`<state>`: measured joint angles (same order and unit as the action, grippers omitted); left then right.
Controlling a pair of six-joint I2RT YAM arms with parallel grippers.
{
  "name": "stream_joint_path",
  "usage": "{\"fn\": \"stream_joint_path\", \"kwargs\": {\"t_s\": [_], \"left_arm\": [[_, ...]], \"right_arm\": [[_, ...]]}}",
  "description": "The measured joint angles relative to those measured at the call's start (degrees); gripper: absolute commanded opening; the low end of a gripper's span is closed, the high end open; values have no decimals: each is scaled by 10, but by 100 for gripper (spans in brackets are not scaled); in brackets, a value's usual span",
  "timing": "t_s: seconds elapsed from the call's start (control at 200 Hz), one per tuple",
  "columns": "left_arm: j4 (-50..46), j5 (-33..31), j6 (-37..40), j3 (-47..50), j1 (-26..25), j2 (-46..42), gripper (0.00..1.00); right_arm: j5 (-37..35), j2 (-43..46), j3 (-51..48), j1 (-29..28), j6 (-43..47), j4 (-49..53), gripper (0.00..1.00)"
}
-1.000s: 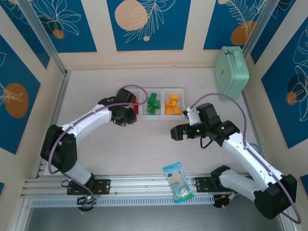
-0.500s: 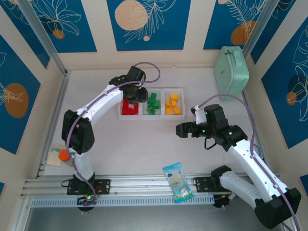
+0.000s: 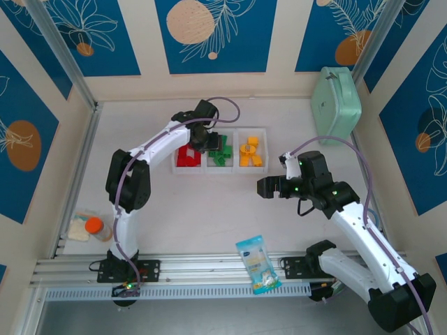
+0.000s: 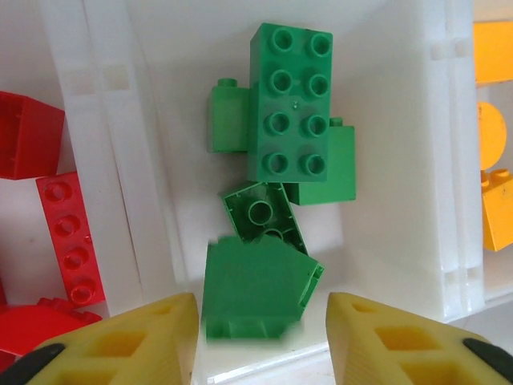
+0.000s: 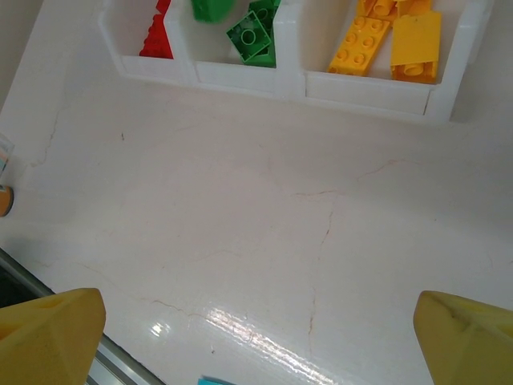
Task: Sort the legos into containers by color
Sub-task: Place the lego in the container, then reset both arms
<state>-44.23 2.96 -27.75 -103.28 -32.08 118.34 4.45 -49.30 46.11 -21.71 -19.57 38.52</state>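
Left gripper [image 3: 209, 138]: you are seeing it hanging over the middle bin [image 4: 385, 144], its fingers [image 4: 128, 341] standing apart.
Loose green brick [image 4: 256, 293]: it is showing blurred between the two pads, apparently touching neither, just above the bin's near wall.
Green bricks [image 3: 222, 152]: they are sitting in the middle bin, a long eight-stud brick [image 4: 290, 100] lying across two others.
Red bricks [image 3: 186, 156]: they are lying in the end bin on the left arm's side.
Yellow bricks [image 3: 250, 152]: they are lying in the end bin on the right arm's side.
Right gripper [image 3: 262, 187]: you are seeing it hovering over bare table [image 5: 256, 200] near the front of the bins [image 3: 221, 171], jaws spread wide and gripping nothing.
Packet [image 3: 258, 264]: it is lying at the near edge, between the arm bases.
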Motion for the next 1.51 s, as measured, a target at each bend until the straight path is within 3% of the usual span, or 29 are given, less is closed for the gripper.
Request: {"fn": "stream_joint_path", "kwargs": {"t_s": [0.205, 0.3, 0.435, 0.57, 0.655, 0.86, 0.98, 1.111, 1.281, 1.371, 1.506], "left_arm": [[1, -10, 12, -2, 0, 0, 59], [6, -14, 13, 1, 0, -5, 68], [51, -17, 18, 70, 0, -64, 77], [103, -22, 36, 178, -1, -178, 83], [139, -28, 52, 248, -1, -261, 100], [249, -36, 82, 449, -1, -473, 99], [314, -87, 94, 584, -1, -601, 99], [393, -159, 105, 719, -1, -724, 99], [452, -271, 132, 832, -1, -864, 99], [462, -326, 146, 862, -1, -913, 99], [463, -367, 162, 880, -1, -946, 99]], "right_arm": [[0, -1, 0, 1, 0, -1, 99], [3, -4, 0, 1, 0, -4, 99], [2, -10, 0, 1, 0, -4, 99], [-3, -9, -2, 2, -2, -5, 99], [-19, -1, -9, 4, -5, -6, 99], [-76, 58, -33, 11, -12, -14, 99], [-98, 103, -48, 34, -11, -26, 99], [-111, 148, -94, 67, -1, -95, 99], [-137, 160, -227, 111, 38, -279, 99], [-143, 95, -280, 166, 40, -371, 99], [-145, -76, -290, 235, 40, -506, 99]]}}
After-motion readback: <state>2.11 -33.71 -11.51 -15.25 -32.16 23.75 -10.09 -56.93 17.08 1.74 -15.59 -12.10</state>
